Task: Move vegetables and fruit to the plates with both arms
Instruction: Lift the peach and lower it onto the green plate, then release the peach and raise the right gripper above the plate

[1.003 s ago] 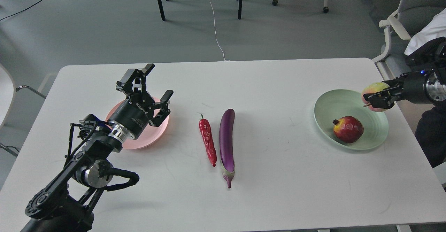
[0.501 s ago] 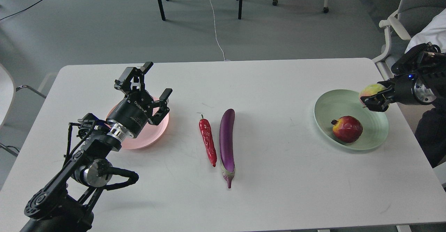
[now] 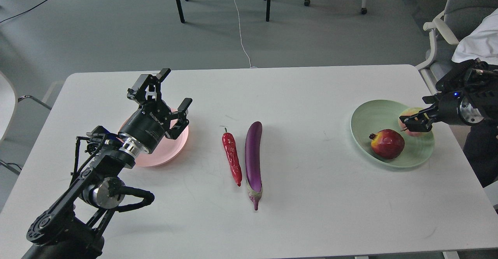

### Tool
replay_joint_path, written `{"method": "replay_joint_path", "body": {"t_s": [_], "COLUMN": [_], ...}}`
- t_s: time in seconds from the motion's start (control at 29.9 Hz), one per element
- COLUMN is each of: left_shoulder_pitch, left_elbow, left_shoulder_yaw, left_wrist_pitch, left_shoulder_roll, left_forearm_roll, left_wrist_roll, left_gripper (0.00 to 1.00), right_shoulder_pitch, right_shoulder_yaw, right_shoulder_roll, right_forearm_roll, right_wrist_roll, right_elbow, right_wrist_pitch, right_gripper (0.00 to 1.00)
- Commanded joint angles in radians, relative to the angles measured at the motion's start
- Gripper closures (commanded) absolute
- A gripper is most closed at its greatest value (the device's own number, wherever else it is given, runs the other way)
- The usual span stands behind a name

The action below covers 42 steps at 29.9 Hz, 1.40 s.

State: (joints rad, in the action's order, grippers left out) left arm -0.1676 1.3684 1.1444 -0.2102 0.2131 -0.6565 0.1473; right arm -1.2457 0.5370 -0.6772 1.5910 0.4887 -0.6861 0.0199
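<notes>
Now lower, blushed fruit inside green plate

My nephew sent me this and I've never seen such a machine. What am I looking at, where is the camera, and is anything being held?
The camera sits in a humanoid robot's head, looking down at a white table. The black arms are its own. The left gripper hangs open over a pink plate, holding nothing. The right gripper is open around a yellow-green fruit at the green plate, beside a pomegranate. A red chili and an eggplant lie mid-table.
</notes>
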Motion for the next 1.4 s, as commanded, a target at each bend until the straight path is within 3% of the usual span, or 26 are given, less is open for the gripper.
{"method": "replay_joint_path", "body": {"t_s": [0.0, 0.23, 0.33, 0.57, 0.87, 1.04, 1.2, 1.3, 1.37], "left_shoulder_pitch": [0.000, 0.000, 0.000, -0.003, -0.017, -0.012, -0.003, 0.002, 0.002], "left_elbow": [0.000, 0.000, 0.000, -0.008, -0.012, -0.012, 0.000, 0.056, 0.095], "left_shoulder_yaw": [0.000, 0.000, -0.002, -0.002, 0.015, 0.048, 0.046, 0.023, -0.024], "left_wrist_pitch": [0.000, 0.002, 0.006, 0.049, 0.117, 0.111, 0.098, 0.068, 0.049], "left_shoulder_roll": [0.000, 0.009, 0.018, 0.078, 0.207, 0.250, 0.296, 0.359, 0.391], "left_forearm_roll": [0.000, 0.000, 0.000, 0.008, 0.012, 0.012, 0.012, -0.044, -0.179], "left_wrist_roll": [0.000, 0.000, -0.002, 0.003, 0.011, 0.084, 0.149, 0.241, 0.279], "left_gripper": [0.02, 0.02, 0.02, 0.02, 0.02, 0.02, 0.02, 0.02, 0.02], "right_shoulder_pitch": [-0.012, -0.055, -0.041, 0.075, 0.291, 0.408, 0.476, 0.497, 0.508], "right_shoulder_yaw": [-0.028, -0.164, -0.268, -0.391, -0.609, -0.759, -0.854, -0.856, -0.856], "right_shoulder_roll": [-0.021, -0.133, -0.163, -0.139, 0.060, 0.146, 0.197, 0.195, 0.188], "right_forearm_roll": [-0.002, -0.020, -0.130, -0.719, -1.356, -1.526, -1.553, -1.553, -1.553], "right_wrist_roll": [0.000, 0.000, 0.000, 0.000, 0.000, 0.000, 0.000, 0.000, 0.000], "right_elbow": [-0.033, -0.182, -0.242, -0.323, -0.309, -0.294, -0.250, -0.256, -0.256], "right_wrist_pitch": [0.000, 0.005, 0.005, -0.005, -0.046, -0.046, -0.046, -0.044, -0.043], "right_gripper": [0.02, 0.02, 0.02, 0.02, 0.02, 0.02, 0.02, 0.02, 0.02]}}
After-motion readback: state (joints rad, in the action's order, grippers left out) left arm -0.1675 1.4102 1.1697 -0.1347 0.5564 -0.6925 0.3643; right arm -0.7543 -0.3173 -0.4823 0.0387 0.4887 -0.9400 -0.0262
